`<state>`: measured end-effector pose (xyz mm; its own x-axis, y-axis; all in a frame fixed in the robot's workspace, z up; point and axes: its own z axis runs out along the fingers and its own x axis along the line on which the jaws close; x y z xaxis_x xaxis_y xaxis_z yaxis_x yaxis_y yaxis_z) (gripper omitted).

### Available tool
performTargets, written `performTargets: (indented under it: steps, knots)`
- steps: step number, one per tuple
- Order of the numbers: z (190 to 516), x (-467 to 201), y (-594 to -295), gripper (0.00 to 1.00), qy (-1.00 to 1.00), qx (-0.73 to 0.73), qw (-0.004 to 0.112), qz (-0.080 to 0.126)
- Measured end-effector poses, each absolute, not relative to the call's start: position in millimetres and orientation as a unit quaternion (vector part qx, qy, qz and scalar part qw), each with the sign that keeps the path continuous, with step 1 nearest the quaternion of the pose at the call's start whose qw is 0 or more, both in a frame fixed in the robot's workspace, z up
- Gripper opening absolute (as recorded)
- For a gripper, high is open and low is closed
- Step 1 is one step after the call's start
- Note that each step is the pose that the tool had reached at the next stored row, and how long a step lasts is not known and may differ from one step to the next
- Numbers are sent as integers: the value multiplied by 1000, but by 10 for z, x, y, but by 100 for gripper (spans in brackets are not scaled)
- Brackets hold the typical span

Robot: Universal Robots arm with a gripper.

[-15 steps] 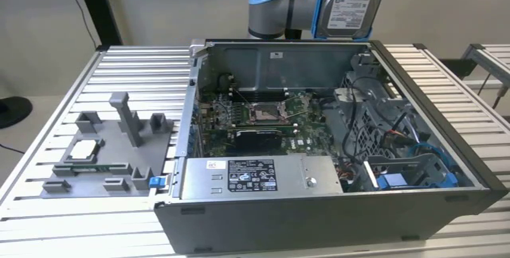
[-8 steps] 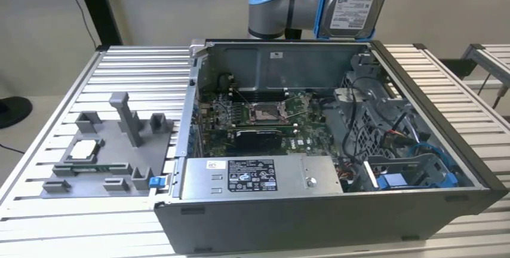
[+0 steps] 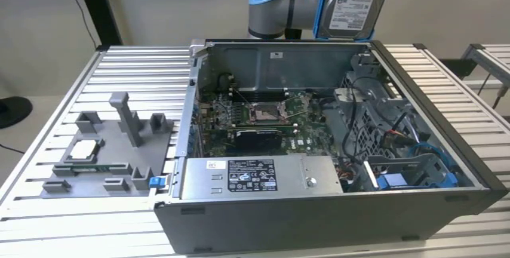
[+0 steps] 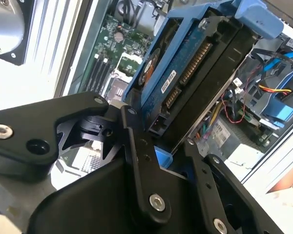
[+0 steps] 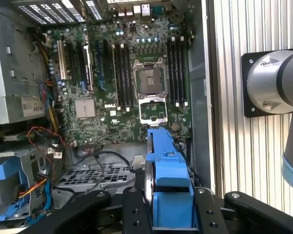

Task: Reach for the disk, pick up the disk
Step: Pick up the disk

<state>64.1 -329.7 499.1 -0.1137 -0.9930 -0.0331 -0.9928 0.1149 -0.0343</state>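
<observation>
Blue-bracketed flat metal disk [image 4: 195,63] in hand [image 4: 161,151]

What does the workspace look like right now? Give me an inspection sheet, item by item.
Surface: slatted metal table, bearing the open computer case.
Job's things: disk in its blue bracket, lifted above the case.
Clutter: grey fixture tray at the exterior view's left, with a processor chip on it.
Grippers: gripper shut on the disk's bracket.
Cables: red, blue and black wiring inside the case.
Surroundings: plain wall behind.
</observation>
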Motion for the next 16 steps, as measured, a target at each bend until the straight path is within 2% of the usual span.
performTargets:
  steps: [16]
  knots:
    - [4977, 654, -3403, 0, 747, -665, 22, 0]
